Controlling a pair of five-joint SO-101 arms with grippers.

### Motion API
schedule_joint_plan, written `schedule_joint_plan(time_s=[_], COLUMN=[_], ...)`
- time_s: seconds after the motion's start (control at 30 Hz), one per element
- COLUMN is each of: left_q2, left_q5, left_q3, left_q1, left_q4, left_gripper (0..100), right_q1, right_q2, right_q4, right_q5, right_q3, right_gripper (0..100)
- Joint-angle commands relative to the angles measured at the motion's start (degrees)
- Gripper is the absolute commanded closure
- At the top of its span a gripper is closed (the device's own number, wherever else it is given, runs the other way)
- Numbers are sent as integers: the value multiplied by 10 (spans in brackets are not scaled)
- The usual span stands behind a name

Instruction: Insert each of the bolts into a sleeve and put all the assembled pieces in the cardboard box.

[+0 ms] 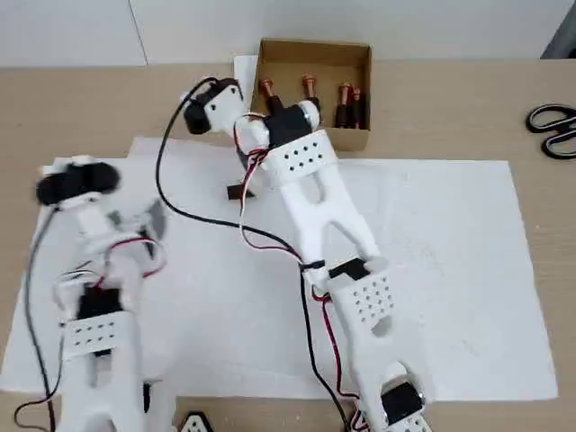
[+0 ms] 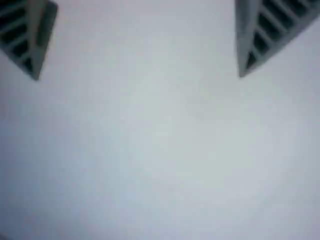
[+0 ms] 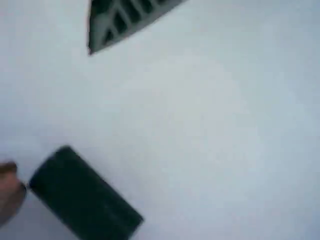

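1. Fingers (image 2: pixel 25 35) of the left gripper (image 2: pixel 139 76) are wide apart & hold nothing. White paper (image 2: pixel 160 160) is under them.
2. That gripper is well apart from the cardboard box (image 1: pixel 313 45), off to the box's left.
3. Just beside the box, at its near-left corner, is the right gripper (image 1: pixel 245 175). One finger (image 3: pixel 125 22) shows w/ bare paper all round its tip, so it's open & has hold of nothing.
4. Outside the box, near that same corner, a dark sleeve (image 3: pixel 82 200) lies on its side on the paper, apart from the finger. A copper bolt (image 3: pixel 9 192) touches one end of it.
5. Inside the box stand four pieces (image 1: pixel 346 103) w/ copper tops.
6. Well to the right of the box, scissors (image 1: pixel 553 130) lie on the table (image 1: pixel 90 99).
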Motion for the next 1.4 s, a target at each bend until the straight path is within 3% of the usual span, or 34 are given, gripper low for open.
schedule_joint_plan(time_s=[0.0,0.53,0.73,1.03,1.37], left_q2=[-14,-15,-16,-103,-270], left_q5=[-6,-6,-5,-5,-5], left_q3=[-41,51,40,7,73], left_q1=[-71,-37,16,121,200], left_q4=[16,24,28,113,91], left_gripper=[760,760,760,760,760], right_q1=[-1,-7,-7,29,105], right_q2=[-79,-113,-250,-547,-781], right_q4=[7,11,13,9,-1], right_q5=[6,-4,-34,-32,-31], right_q3=[25,29,34,265,492], right_gripper=[832,832,832,832,831])
